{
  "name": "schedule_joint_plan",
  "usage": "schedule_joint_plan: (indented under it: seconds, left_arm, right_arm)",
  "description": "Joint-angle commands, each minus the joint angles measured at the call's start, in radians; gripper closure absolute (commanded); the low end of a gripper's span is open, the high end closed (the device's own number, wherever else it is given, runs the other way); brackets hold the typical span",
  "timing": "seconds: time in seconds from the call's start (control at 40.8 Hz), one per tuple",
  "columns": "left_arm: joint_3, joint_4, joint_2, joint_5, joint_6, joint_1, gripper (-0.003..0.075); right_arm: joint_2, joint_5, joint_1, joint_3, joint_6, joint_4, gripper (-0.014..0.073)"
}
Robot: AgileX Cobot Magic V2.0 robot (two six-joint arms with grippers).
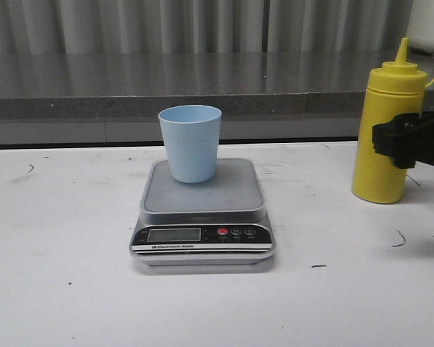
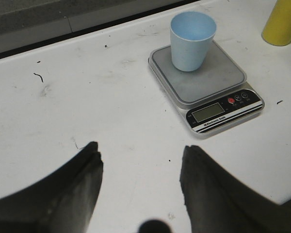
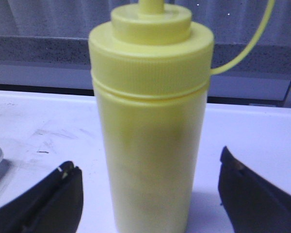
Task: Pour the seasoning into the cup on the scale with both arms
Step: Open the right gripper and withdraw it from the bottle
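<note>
Your right gripper (image 3: 148,194) sat w/ jaws spread around the tall yellow plastic squeeze bottle (image 3: 150,126), not touching; your left gripper (image 2: 140,170) was spread over bare table.

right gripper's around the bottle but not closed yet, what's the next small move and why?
Probably close the right gripper on the yellow bottle. The wrist view shows the bottle upright between the open fingers, with gaps on both sides, so nothing is held yet. The blue cup already stands on the scale, so gripping comes before any lift or pour. The left gripper hangs open over the table.
</note>
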Motion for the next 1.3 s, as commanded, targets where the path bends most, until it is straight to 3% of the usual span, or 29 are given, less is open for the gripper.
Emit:
schedule_joint_plan:
  seconds: [0.0,0.147,0.343,0.662,0.785,0.957,1.276]
  left_arm:
    - [-0.026,-0.005,0.003,-0.067,-0.004,-0.007,0.0356]
    - [-0.026,-0.005,0.003,-0.067,-0.004,-0.007,0.0356]
    - [-0.026,-0.005,0.003,-0.067,-0.004,-0.007,0.0356]
    - [-0.026,-0.005,0.003,-0.067,-0.004,-0.007,0.0356]
    - [-0.026,-0.005,0.003,-0.067,-0.004,-0.007,0.0356]
    - [-0.026,-0.005,0.003,-0.067,-0.004,-0.007,0.0356]
    - [-0.026,-0.005,0.003,-0.067,-0.004,-0.007,0.0356]
  right_arm:
    - [-0.124,-0.012,-0.001,0.038,0.009,-0.015,0.0004]
    - [-0.318,0.237,-0.001,0.075,0.027,-0.030,0.0004]
    - [-0.631,0.688,-0.001,0.061,0.040,-0.026,0.0004]
    - [-1.038,1.356,0.001,-0.083,0.038,0.008,0.0004]
    - [-1.133,1.547,0.001,-0.136,-0.038,0.051,0.0004]
    - [-1.235,1.716,0.001,-0.164,-0.139,0.103,0.0004]
    - [-1.420,1.762,0.001,-0.164,-0.138,0.118,0.0004]
